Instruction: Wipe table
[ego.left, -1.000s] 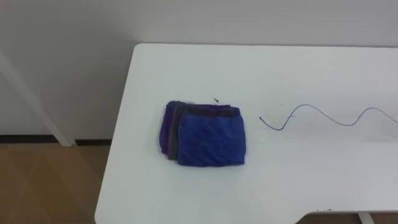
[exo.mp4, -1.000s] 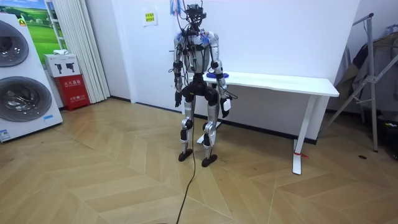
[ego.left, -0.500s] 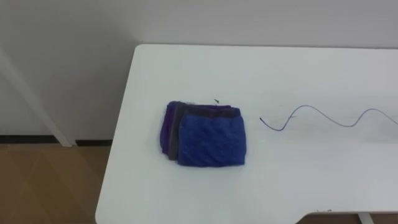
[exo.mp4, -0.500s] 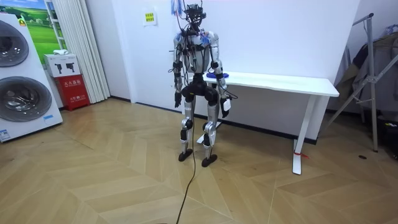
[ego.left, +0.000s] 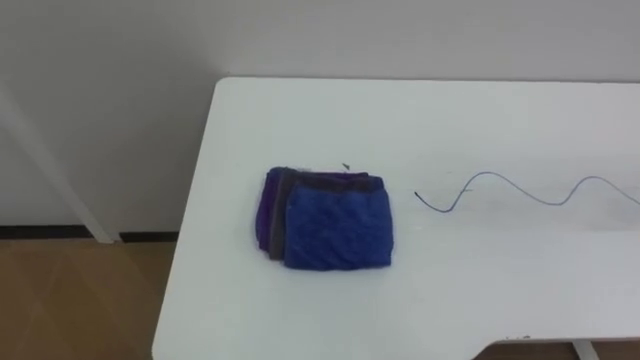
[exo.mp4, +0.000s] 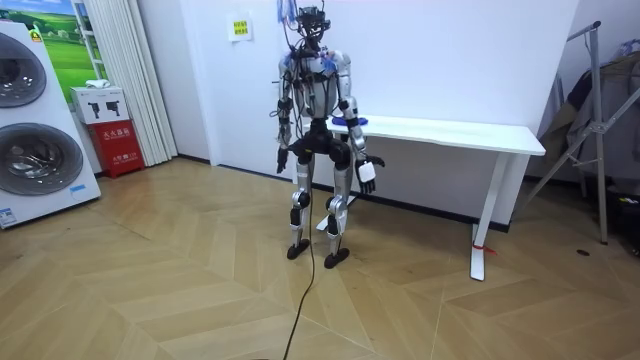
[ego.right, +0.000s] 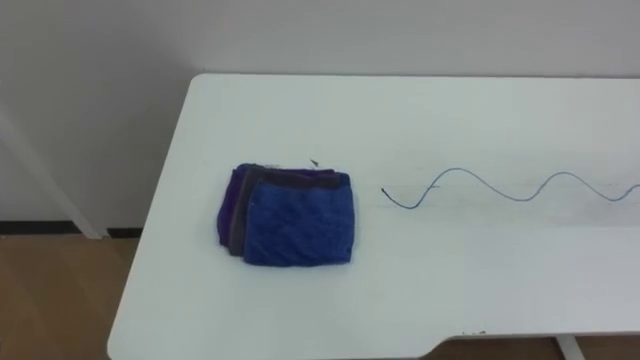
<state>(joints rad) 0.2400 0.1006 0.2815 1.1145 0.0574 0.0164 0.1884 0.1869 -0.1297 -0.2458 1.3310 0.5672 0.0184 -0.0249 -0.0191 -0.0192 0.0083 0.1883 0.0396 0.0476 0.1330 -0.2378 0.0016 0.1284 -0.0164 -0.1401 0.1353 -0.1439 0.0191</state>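
A folded blue and purple cloth (ego.left: 328, 218) lies near the left end of the white table (ego.left: 300, 110), with nothing touching it. To its right a thin dark wavy line (ego.left: 500, 185) runs across the tabletop. In the room view I stand at the table's (exo.mp4: 450, 130) left end, facing the wall, and the cloth (exo.mp4: 349, 121) shows beside my body. My right hand (exo.mp4: 367, 173) is held a little out from my thigh below the tabletop, fingers straight. My left hand (exo.mp4: 283, 155) hangs at my hip.
The table's left edge and front edge drop to wooden floor (ego.left: 80, 300). A white wall runs behind the table. Further off stand a washing machine (exo.mp4: 35, 130) and a red box (exo.mp4: 118, 145) on the room view's left, and a metal rack (exo.mp4: 600, 110) on its right.
My right hand has swung slightly outward from my thigh. The eye view has shifted a little downward; cloth and line lie where they were.
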